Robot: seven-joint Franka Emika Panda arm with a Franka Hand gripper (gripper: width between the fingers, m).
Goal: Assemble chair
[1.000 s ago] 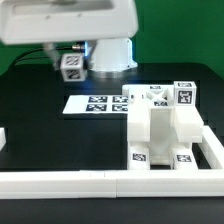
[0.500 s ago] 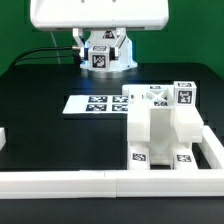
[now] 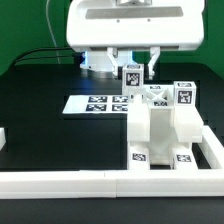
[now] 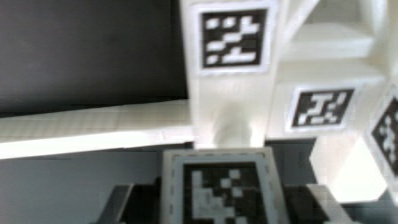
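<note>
The partly built white chair (image 3: 160,125) stands at the exterior view's right, with black-and-white tags on its panels. My gripper (image 3: 132,68) hangs just above its rear left corner and is shut on a small white tagged chair part (image 3: 132,77). In the wrist view the held part (image 4: 221,188) sits between my two dark fingers (image 4: 139,203), with my gripper (image 4: 228,208) close over the chair's tagged white upright (image 4: 231,60) and a crossing white panel (image 4: 89,128). Whether the held part touches the chair cannot be told.
The marker board (image 3: 92,103) lies flat on the black table, left of the chair. A long white border rail (image 3: 80,183) runs along the front and turns up the right side (image 3: 214,150). A small white piece (image 3: 3,137) sits at the left edge.
The arm has swung from the back left towards the exterior view's right and come lower and nearer, carrying the tagged part to just above the chair's rear left corner.
</note>
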